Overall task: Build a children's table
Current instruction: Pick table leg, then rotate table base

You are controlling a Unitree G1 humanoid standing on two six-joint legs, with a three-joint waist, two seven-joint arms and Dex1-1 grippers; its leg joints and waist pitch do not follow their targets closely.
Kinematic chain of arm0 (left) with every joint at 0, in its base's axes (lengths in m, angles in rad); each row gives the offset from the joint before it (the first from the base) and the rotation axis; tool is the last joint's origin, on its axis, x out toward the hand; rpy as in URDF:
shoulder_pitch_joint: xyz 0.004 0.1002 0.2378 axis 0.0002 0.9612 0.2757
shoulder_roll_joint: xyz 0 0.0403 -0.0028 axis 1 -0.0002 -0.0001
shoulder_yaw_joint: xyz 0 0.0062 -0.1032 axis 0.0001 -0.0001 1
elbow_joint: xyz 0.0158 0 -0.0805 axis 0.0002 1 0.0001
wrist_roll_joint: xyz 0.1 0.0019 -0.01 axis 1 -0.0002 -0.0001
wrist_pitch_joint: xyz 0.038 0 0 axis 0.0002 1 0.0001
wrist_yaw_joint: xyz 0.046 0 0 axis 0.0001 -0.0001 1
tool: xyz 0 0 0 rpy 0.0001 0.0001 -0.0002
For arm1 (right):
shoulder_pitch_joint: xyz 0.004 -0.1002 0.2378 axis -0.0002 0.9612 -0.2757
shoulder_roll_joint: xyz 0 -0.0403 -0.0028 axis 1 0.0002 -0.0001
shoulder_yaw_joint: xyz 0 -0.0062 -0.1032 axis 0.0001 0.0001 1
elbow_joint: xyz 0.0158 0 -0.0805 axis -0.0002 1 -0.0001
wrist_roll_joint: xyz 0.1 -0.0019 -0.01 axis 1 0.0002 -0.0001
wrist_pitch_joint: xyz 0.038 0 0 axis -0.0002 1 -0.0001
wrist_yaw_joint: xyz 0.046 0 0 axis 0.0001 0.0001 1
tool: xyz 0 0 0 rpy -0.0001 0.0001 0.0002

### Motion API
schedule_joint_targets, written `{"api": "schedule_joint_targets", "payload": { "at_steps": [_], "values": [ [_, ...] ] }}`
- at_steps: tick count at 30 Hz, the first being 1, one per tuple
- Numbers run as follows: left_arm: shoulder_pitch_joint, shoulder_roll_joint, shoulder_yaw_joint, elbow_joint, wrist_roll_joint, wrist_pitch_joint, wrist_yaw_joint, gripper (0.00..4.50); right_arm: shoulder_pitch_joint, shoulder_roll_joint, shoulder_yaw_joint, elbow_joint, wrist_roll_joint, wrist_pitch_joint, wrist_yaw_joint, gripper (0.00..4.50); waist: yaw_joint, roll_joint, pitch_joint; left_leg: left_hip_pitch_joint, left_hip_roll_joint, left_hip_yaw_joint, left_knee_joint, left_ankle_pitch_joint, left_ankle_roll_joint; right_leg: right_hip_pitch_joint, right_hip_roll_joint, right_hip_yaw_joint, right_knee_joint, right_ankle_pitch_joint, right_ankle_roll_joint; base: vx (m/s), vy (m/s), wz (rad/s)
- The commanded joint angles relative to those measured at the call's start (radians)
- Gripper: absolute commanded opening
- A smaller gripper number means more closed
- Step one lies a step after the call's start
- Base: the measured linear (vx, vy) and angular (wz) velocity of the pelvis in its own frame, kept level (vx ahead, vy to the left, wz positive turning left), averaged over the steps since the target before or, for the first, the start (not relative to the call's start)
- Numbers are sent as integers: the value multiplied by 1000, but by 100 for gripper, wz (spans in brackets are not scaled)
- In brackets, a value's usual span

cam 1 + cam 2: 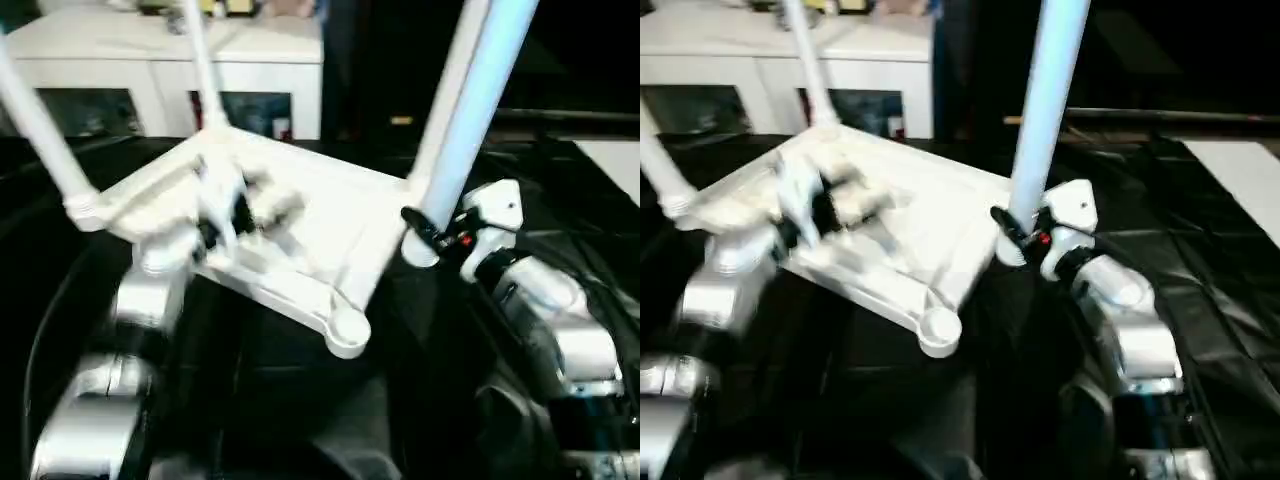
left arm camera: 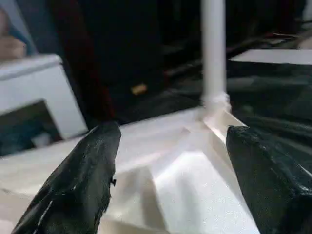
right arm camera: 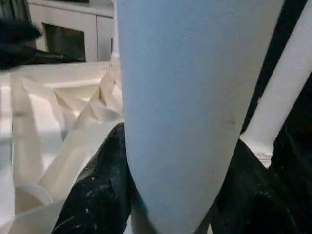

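We have the tabletop (image 1: pixel 300 240) lying underside up on the black-covered surface (image 1: pixel 1230 260), tilted, its ribs facing us. Three legs appear to stand in their corner sockets: one at the far corner (image 1: pixel 200 60), one at our left (image 1: pixel 40 130), and one at our right (image 1: pixel 470 110). The near corner socket (image 1: pixel 345 335) is still empty, so by our reckoning one leg remains to fit. Our right gripper (image 1: pixel 420 232) pinches the loose fourth leg near its lower end, black fingers on either side of the tube. Our left gripper (image 2: pixel 170 161) hovers over the ribbed underside with its fingers spread and nothing between them. Behind the table stands a white cabinet (image 1: pixel 160 60), close to the far leg; the near side by the empty socket looks open for bringing in the last leg.
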Motion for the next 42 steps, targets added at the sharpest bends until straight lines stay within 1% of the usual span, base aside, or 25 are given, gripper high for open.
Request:
{"api": "schedule_joint_targets", "payload": {
  "at_steps": [1,3,5,7,8,9,12,15,16,18,20,21,23,25,26,29,31,32,34,35,36,39,40,41,42],
  "values": [
    [-14,8,0,49,24,-22,-37,390,-25,-9,6,9,-4,-22,24,183,5,-6,-61,19,68,-32,-95,-345,-27,25,-68,27,-90,-302,-193,0,0,0],
    [-50,9,15,108,41,-39,-1,390,-38,-9,13,29,-7,-33,36,183,7,-7,-66,20,70,-28,-91,-321,-15,20,-66,27,-88,-303,-197,0,0,0],
    [-92,5,41,171,49,-49,88,390,-52,-8,14,51,-7,-47,40,183,8,-4,-73,17,70,-25,-86,-268,1,22,-62,25,-78,-209,-220,0,0,0],
    [-158,-3,110,261,4,-61,181,390,-76,-5,16,95,-13,-71,43,183,10,-3,-80,17,69,-21,-79,-227,17,22,-59,22,-68,-109,-249,0,0,0],
    [-166,-4,121,272,-7,-60,182,390,-79,-4,18,101,-15,-74,44,183,16,-5,-84,12,68,-17,-73,-154,53,26,-62,19,-61,10,-284,0,0,0],
    [-163,-4,121,267,-27,-50,115,390,-82,-3,26,103,-18,-74,52,183,18,-8,-82,10,70,-15,-73,-137,65,26,-62,18,-59,35,-292,0,0,0],
    [-127,7,59,239,-28,-52,-94,390,-75,-4,41,91,-17,-68,68,183,29,-5,-81,13,76,-9,-72,-103,105,25,-62,17,-55,71,-310,17,4,-1],
    [-40,36,-31,133,-43,6,-403,390,-52,-19,67,67,-24,-64,108,183,43,3,-83,22,87,-5,-75,-71,116,21,-61,16,-46,117,-327,0,0,0],
    [-15,50,-59,102,-46,30,-485,390,-43,-26,74,61,-23,-62,124,183,47,9,-82,23,89,-2,-76,-77,115,19,-57,14,-46,122,-329,0,0,0],
    [41,96,-132,38,-46,78,-658,390,-14,-58,101,29,-18,-50,182,183,51,13,-81,27,92,-1,-81,-112,101,17,-58,14,-47,109,-331,0,0,0],
    [43,112,-170,62,-10,34,-718,373,4,-85,118,7,-9,-46,226,183,57,16,-75,34,94,3,-89,-213,66,11,-59,18,-55,19,-321,0,0,0],
    [43,112,-170,62,-10,34,-718,353,4,-85,118,7,-9,-46,226,183,57,14,-72,35,93,3,-92,-241,55,10,-60,18,-58,-12,-317,0,0,0],
    [38,120,-201,91,30,-18,-749,353,21,-108,128,-16,2,-36,260,183,60,13,-62,46,95,10,-100,-367,-8,0,-66,23,-74,-172,-293,0,0,0],
    [23,119,-229,131,87,-79,-756,334,41,-129,135,-41,10,-27,286,183,64,9,-61,50,100,9,-103,-402,-33,-2,-73,28,-83,-244,-255,0,0,0],
    [19,118,-234,138,102,-100,-751,318,47,-132,135,-47,8,-26,293,183,60,8,-59,41,98,6,-107,-399,-41,2,-74,29,-84,-264,-237,0,0,0],
    [-18,112,-254,189,146,-149,-724,310,62,-133,139,-53,0,-30,296,183,54,10,-61,39,97,2,-111,-409,-56,-3,-74,27,-86,-286,-218,0,0,0],
    [-35,112,-264,202,151,-155,-710,273,67,-133,142,-56,-2,-30,295,183,53,9,-61,42,96,3,-110,-420,-59,-6,-76,29,-89,-285,-220,0,0,0],
    [-40,111,-265,206,151,-156,-709,264,68,-134,143,-59,-2,-29,296,183,54,11,-60,41,96,3,-110,-421,-58,-6,-75,29,-90,-283,-223,0,0,0],
    [-51,108,-272,217,161,-165,-705,259,70,-134,144,-61,-3,-28,295,183,54,8,-62,39,96,4,-108,-399,-48,-3,-76,29,-87,-255,-231,0,0,0],
    [-76,99,-283,250,185,-197,-705,243,73,-134,145,-69,-4,-23,295,183,54,14,-62,37,94,5,-106,-381,-39,-4,-75,30,-88,-241,-234,0,0,0],
    [-77,99,-284,252,186,-198,-705,243,73,-135,145,-69,-4,-23,295,183,54,12,-64,38,95,7,-105,-373,-37,-3,-74,30,-87,-229,-236,0,0,0],
    [-107,97,-303,292,222,-240,-722,217,84,-148,145,-93,2,-15,306,183,56,15,-68,34,96,8,-104,-324,-19,4,-72,27,-80,-144,-255,0,0,0],
    [-116,97,-312,304,234,-253,-735,213,88,-155,143,-101,4,-14,311,183,57,25,-70,33,95,8,-102,-306,-15,6,-72,26,-73,-107,-265,0,0,0],
    [-137,97,-335,332,261,-276,-763,204,94,-167,137,-115,7,-12,319,183,57,28,-71,33,95,9,-100,-288,-6,9,-69,25,-72,-67,-272,0,0,0],
    [-137,97,-335,332,261,-276,-763,188,94,-167,137,-115,7,-12,319,183,55,23,-73,32,95,10,-100,-277,0,11,-68,24,-72,-44,-275,0,0,0]
  ]
}}
